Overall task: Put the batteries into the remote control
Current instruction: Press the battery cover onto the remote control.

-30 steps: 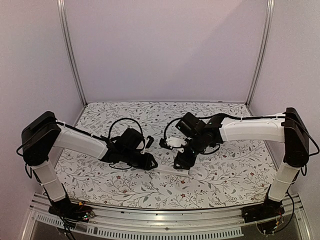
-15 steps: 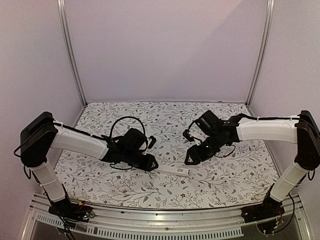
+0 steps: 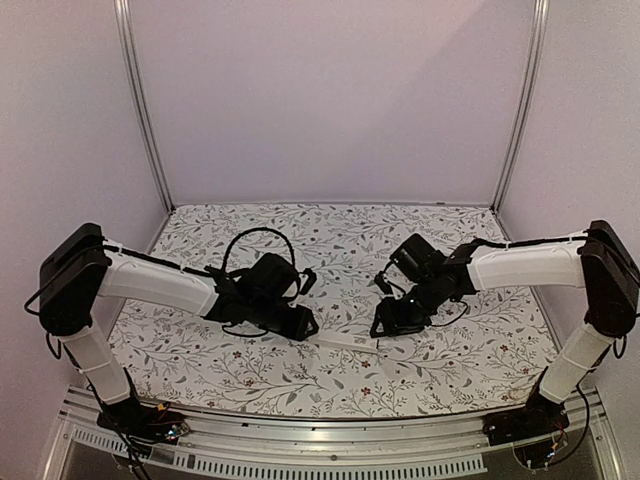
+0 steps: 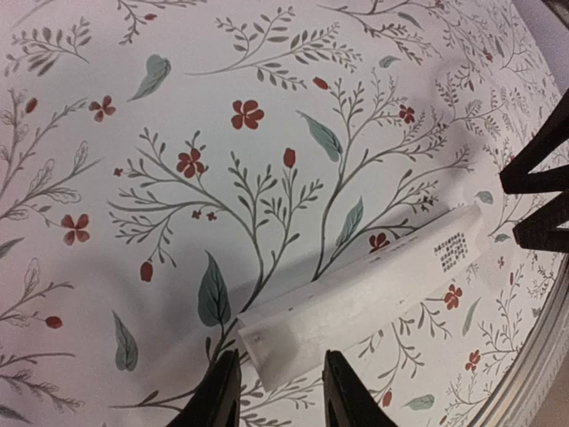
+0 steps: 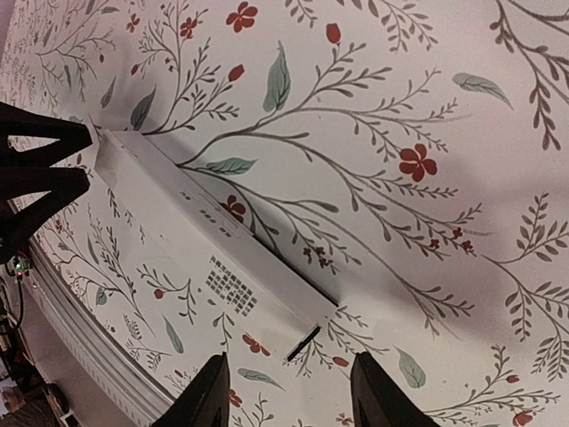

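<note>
Remote control (image 3: 350, 342) flat on bench (image 3: 250, 372); left hand (image 4: 281, 374) part open at one end; right hand (image 5: 289, 369) open, fingers just short of the other end.

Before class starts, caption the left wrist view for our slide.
Left gripper part open at one end of the remote control; right gripper open at the other.

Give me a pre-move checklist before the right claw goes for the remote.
1. Remote control lies between the claws: ok.
2. Left claw clamped on one end: not ok, its fingers are apart.
3. Right claw open: ok.
4. Right claw around the other end: not ok, that end lies just ahead of it.
5. Batteries in view: not ok, none visible.
6. Battery recess open: cannot tell.
</note>
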